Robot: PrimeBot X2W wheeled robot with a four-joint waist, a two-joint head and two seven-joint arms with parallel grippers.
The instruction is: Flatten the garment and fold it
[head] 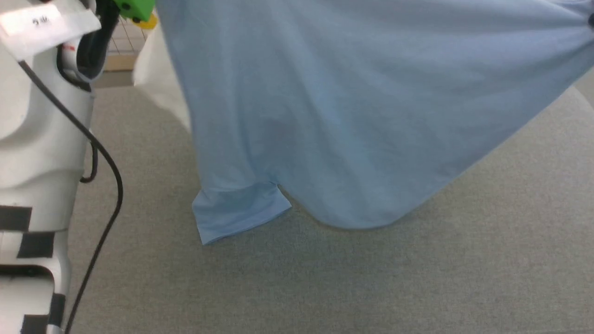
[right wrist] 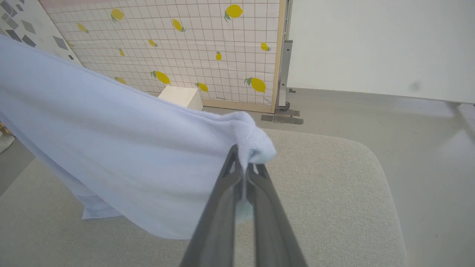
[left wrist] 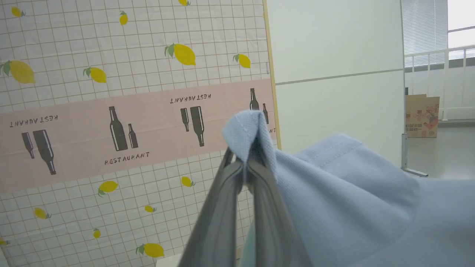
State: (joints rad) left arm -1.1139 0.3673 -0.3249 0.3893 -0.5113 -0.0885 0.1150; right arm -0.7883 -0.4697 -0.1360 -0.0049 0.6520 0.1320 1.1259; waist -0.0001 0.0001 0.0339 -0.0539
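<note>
1. Shirt hangs spread above the mat, its sleeve seemingly touching it.
2. Left gripper and right gripper each pinch a bunched edge.
3. Probably light and limp: grip corners, hold taut.

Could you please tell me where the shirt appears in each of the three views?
Head view: the shirt hangs across the top and centre.
Left wrist view: shirt at lower right, a corner pinched in the left gripper.
Right wrist view: shirt at left and centre, pinched in the right gripper.
Shared landmark: the lemon-print screen.
</note>
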